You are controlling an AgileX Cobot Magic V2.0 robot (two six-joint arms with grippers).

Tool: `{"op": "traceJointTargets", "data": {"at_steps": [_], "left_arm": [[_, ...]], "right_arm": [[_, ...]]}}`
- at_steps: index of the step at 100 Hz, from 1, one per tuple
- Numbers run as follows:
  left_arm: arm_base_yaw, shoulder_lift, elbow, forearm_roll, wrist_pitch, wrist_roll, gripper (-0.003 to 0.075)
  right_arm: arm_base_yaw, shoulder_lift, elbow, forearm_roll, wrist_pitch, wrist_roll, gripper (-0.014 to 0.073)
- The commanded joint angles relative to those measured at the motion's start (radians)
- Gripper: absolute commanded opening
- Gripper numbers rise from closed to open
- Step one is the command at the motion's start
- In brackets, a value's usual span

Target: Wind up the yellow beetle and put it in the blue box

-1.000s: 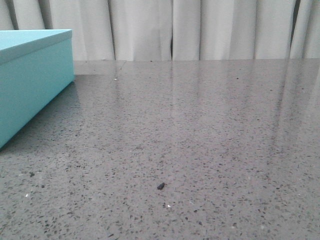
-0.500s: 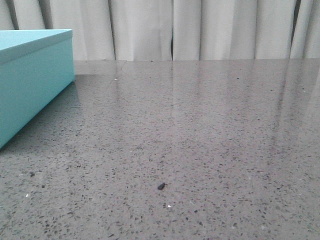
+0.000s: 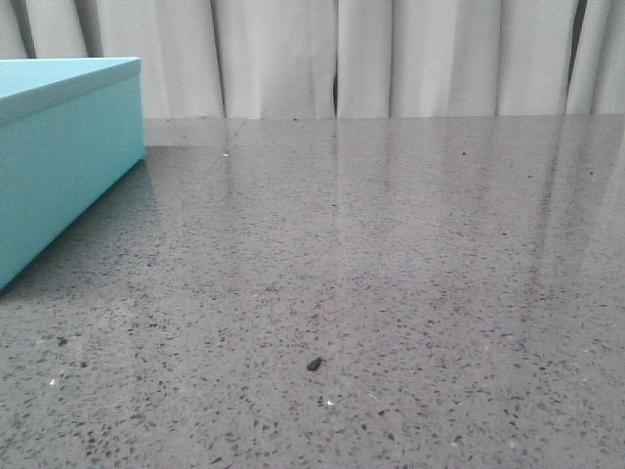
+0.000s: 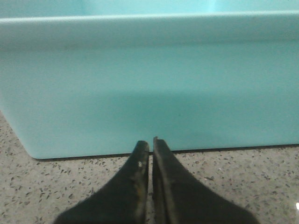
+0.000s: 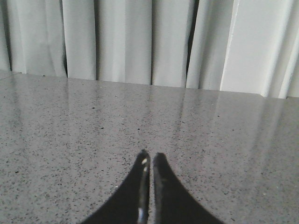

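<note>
Both my left gripper [image 4: 151, 145] and right gripper [image 5: 150, 157] have their jaws pressed together on nothing; the blue box [image 4: 149, 88] stands open just ahead of my left one, while the yellow beetle shows in no view.

Turquoise blue box [image 3: 63, 156], grey speckled table [image 3: 391, 254] w/ dark fleck [image 3: 313, 363], white curtains [image 3: 391, 54], black fingers [image 4: 166, 182].

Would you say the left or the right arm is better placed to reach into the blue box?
Left, probably: the left gripper, shut and empty, faces the blue box closely. The right gripper sees only bare table and curtain.
</note>
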Motion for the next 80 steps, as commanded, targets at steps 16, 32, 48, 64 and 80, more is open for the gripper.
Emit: {"op": "traceJointTargets", "data": {"at_steps": [16,32,48,64,80], "left_arm": [[0.002,-0.029,0.043,0.006,-0.038,-0.009,-0.0020],[0.002,-0.029,0.043,0.006,-0.038,-0.009,-0.0020],[0.002,-0.029,0.043,0.006,-0.038,-0.009,-0.0020],[0.002,-0.029,0.043,0.006,-0.038,-0.009,-0.0020],[0.002,-0.029,0.043,0.006,-0.038,-0.009,-0.0020]], "right_arm": [[-0.007,-0.050,0.028,-0.095,-0.085,-0.008,-0.0050],[-0.014,-0.054,0.028,-0.102,-0.085,-0.008,-0.0050],[-0.014,-0.054,0.028,-0.102,-0.085,-0.008,-0.0050],[-0.014,-0.054,0.028,-0.102,-0.085,-0.008,-0.0050],[-0.014,-0.054,0.028,-0.102,-0.085,-0.008,-0.0050]]}}
